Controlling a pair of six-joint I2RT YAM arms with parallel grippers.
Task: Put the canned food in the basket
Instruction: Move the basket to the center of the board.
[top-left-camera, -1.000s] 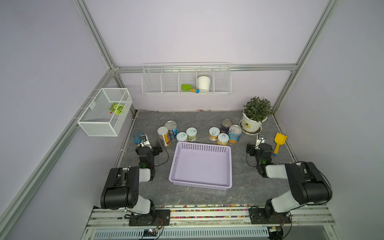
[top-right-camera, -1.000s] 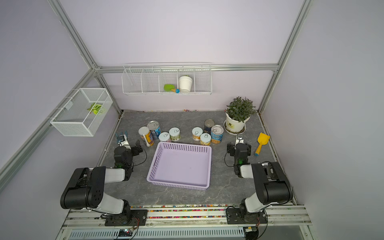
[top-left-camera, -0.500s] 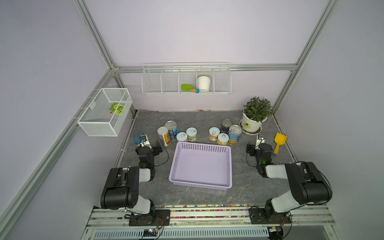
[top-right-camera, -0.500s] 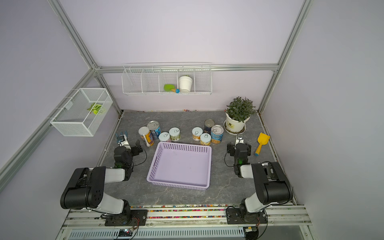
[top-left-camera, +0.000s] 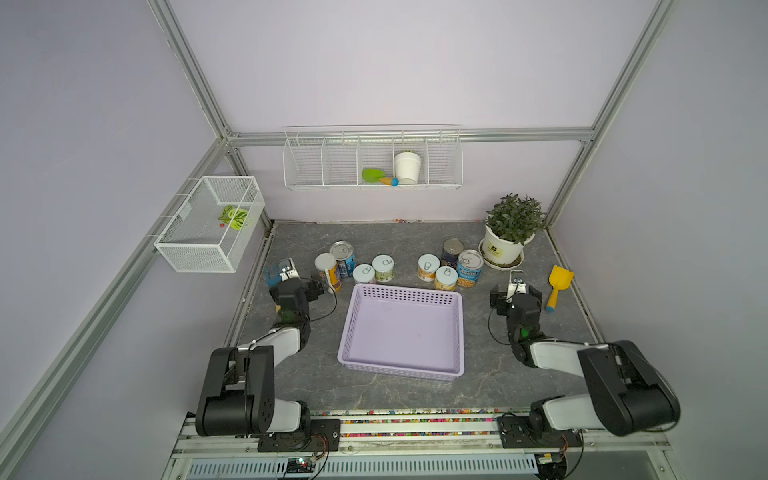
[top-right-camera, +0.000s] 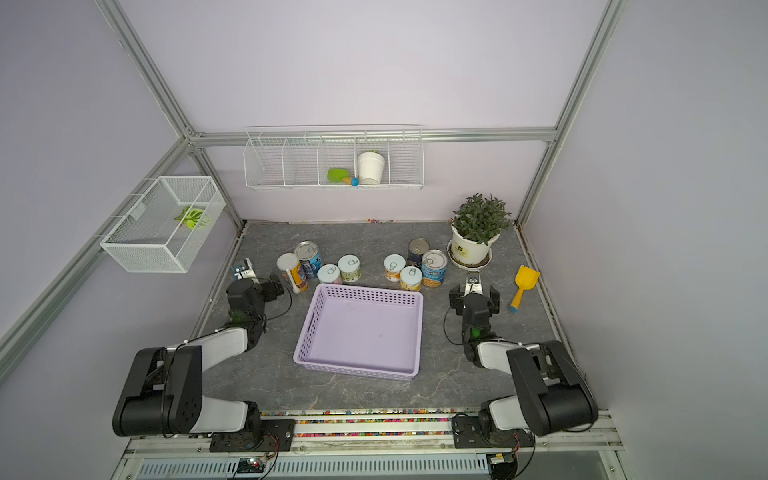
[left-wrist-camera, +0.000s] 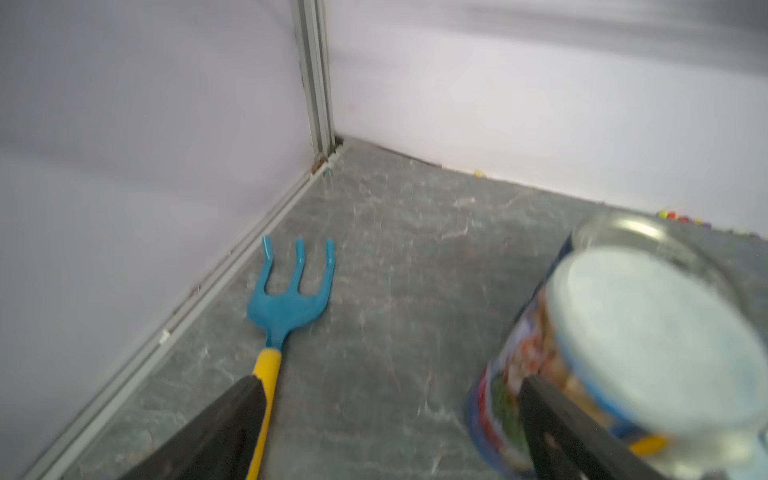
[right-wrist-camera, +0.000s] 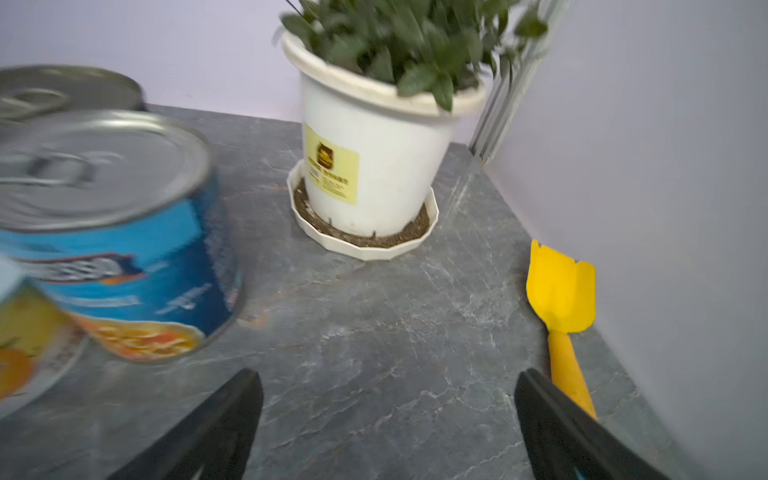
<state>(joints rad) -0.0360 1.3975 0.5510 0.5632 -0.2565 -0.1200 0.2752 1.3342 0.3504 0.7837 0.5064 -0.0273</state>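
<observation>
The lilac basket (top-left-camera: 405, 291) sits in the middle of the grey table (top-left-camera: 374, 235). All eight cans (top-left-camera: 382, 267) stand up on the table, outside the basket, in a row between its far wall and the back edge of the table. Four stand behind the basket's far left corner and four behind its far right corner, with a gap between the two groups.

The left gripper (top-left-camera: 286, 272) is down low, close to the left edge of the table. Its fingers (left-wrist-camera: 224, 419) are wide apart and hold nothing. A white-topped can (left-wrist-camera: 648, 332) stands right by one finger, which shows in front of it in the blurry left wrist view, and I cannot tell if they touch. A blue rake (left-wrist-camera: 291, 299) with a yellow handle lies flat by the left edge, and its handle runs under the other finger.

The right gripper (top-left-camera: 517, 280) is down low too, between the basket and the right edge of the table. Its fingers (right-wrist-camera: 216, 424) are wide apart, with only bare table between them. A blue can (right-wrist-camera: 137, 266) with a silver top stands to one side of it. A yellow shovel (right-wrist-camera: 561, 291) lies on the other side, along the right edge. A white plant pot (right-wrist-camera: 374, 166) stands on a saucer (right-wrist-camera: 365, 245) in the back right corner of the table
</observation>
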